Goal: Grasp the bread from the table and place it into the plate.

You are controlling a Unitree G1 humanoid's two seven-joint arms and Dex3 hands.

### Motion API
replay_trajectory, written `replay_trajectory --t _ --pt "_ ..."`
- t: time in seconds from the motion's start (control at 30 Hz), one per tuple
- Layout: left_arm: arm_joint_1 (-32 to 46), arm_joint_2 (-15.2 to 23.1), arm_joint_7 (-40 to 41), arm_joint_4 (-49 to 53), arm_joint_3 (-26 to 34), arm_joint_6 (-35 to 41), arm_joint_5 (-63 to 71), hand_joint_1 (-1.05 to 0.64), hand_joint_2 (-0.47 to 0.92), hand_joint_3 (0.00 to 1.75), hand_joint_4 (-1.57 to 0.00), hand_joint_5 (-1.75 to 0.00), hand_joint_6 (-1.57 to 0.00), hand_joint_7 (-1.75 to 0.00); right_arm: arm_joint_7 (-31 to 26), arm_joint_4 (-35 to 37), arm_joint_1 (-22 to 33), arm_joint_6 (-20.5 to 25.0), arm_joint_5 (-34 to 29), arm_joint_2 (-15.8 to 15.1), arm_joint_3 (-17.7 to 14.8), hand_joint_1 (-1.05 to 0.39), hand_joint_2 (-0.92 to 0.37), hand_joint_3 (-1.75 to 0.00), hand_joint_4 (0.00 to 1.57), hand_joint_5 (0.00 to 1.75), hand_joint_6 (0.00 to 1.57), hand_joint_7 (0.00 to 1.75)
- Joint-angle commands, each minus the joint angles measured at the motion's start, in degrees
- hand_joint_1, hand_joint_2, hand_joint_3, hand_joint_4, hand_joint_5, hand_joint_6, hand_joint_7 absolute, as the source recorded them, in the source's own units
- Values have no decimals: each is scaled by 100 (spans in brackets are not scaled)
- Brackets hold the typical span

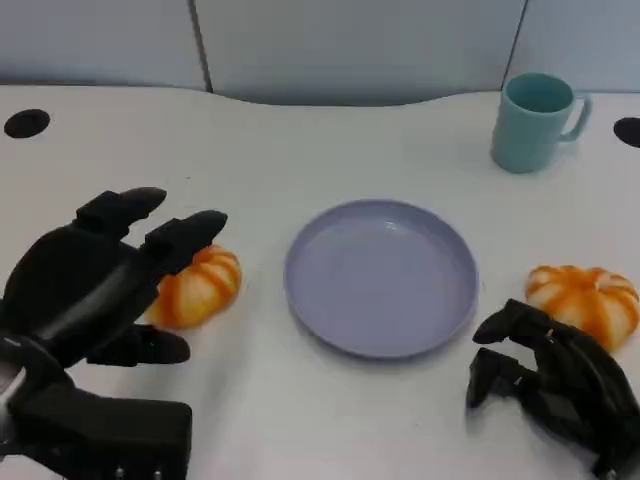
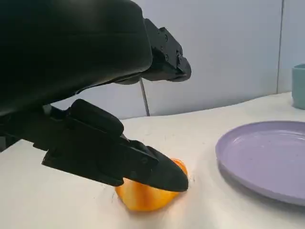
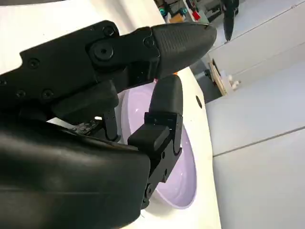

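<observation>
Setting reads as an office or lab workspace rather than a home. White desk (image 1: 330, 420) has round black cable grommet holes (image 1: 27, 123) near its back edge and a curved cut-out against pale grey partition panels (image 1: 350, 40). In the right wrist view, blurred clutter (image 3: 178, 9) and light cabinet-like panels (image 3: 267, 43) sit beyond the desk.
</observation>
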Motion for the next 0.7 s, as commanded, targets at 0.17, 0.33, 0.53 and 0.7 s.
replay_trajectory --t 0.17,0.33,0.53,0.7 --pt "-681 418 222 608 -665 553 790 -81 92 1 -6 -23 -19 -1 -69 -64 170 194 -19 -3 49 -51 -92 -22 69 154 69 109" --pt "-865 508 177 774 -900 765 834 -80 90 0 -8 -23 -22 -2 -54 -48 174 103 1 49 24 -51 -92 -22 68 155 69 110" --pt "-1205 446 -75 1383 -1246 1035 765 -78 89 0 -6 -20 -22 -1 -102 -132 207 170 -24 40 56 -51 -92 -22 69 155 70 110" --pt "-1826 172 55 2780 -1685 1102 595 -79 88 0 -1 -15 -12 0 -85 -153 238 121 -40 28 78 -51 -92 -22 67 155 69 110"
